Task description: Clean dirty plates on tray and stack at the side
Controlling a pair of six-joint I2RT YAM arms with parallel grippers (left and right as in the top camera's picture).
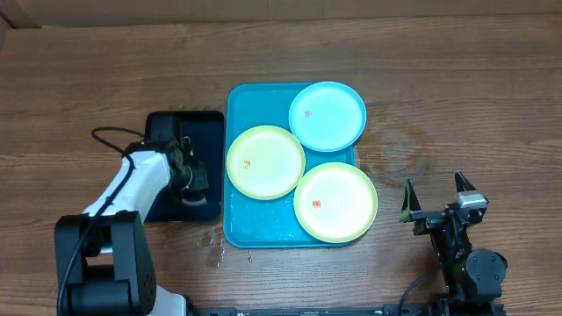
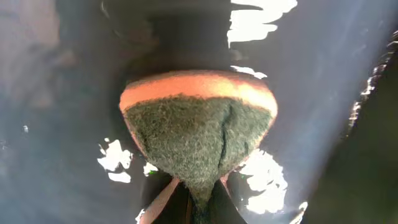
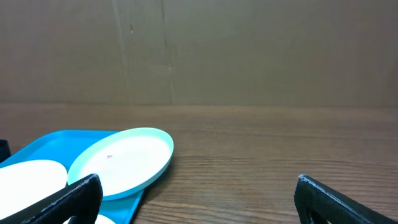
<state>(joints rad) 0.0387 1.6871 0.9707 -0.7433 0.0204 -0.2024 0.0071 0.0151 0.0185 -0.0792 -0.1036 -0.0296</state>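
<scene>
the wooden worktop point(image 1: 457, 79) carries the turquoise tray point(image 1: 255, 226) at its middle, its bare floor wet-looking. just beside it on the left sits a smaller black tray point(image 1: 162, 127). the three plates all lie on the turquoise tray: a light blue plate point(image 1: 327, 116) at the far right corner, one yellow-green plate point(image 1: 265, 161) at the left, and a second yellow-green plate point(image 1: 335, 202) at the near right, its rim hanging over the tray's edge. their rims touch or overlap where they meet. the left claw point(image 1: 190, 180) hangs low over the black tray, pinched on a sponge point(image 2: 199, 124) — orange body, green scouring face toward the wrist camera. the right claw point(image 1: 435, 191) stands wide apart and empty on the right, well clear of the tray. each plate bears a small red-orange speck point(image 1: 247, 164) near its middle; none looks wiped or stacked, so the task seems at its start. to do this step well, i'd lift the sponge clear of the black tray's rim, lay the green face flat on the nearest plate and scrub across the speck with light pressure — too much could skate the plate over the wet tray.
</scene>
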